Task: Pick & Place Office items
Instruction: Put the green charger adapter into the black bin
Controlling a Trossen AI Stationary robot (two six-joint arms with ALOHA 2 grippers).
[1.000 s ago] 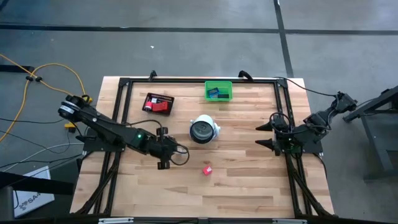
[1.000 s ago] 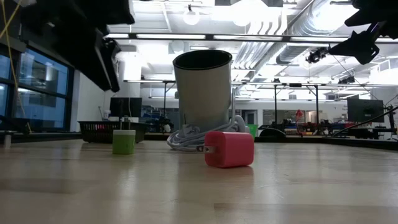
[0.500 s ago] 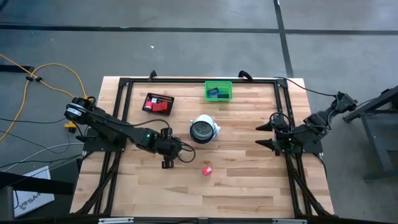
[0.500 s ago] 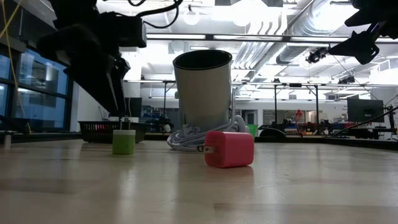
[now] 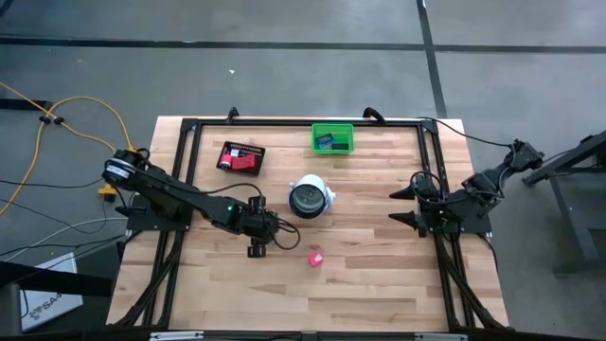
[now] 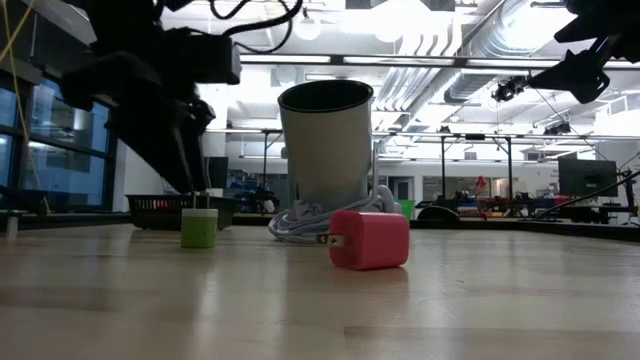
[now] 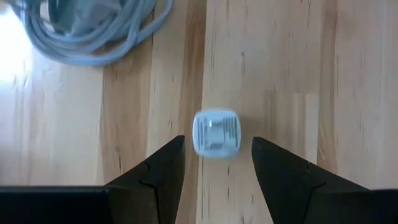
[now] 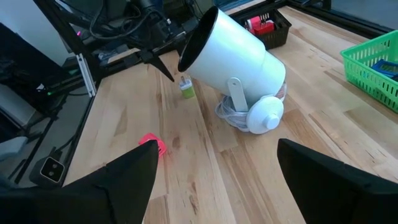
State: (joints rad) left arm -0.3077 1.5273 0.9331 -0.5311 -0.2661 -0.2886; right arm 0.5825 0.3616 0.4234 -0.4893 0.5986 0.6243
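Straddling small green-and-white block (image 7: 216,132) for a grasp | left end effector (image 7: 216,163) released, nothing gripped | right end effector (image 5: 405,206) released, parked at bench's (image 5: 360,284) 3 o'clock

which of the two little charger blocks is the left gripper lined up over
The small green-and-white block, seen between the left gripper's open fingers in the left wrist view. The pink block lies apart, nearer the table's front, with no gripper over it.

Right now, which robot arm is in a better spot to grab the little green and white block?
Probably the left. The left gripper hangs right over the little block, with its open fingers either side of it. The right gripper waits open near the table's far right edge, well away, with the white cup in between.
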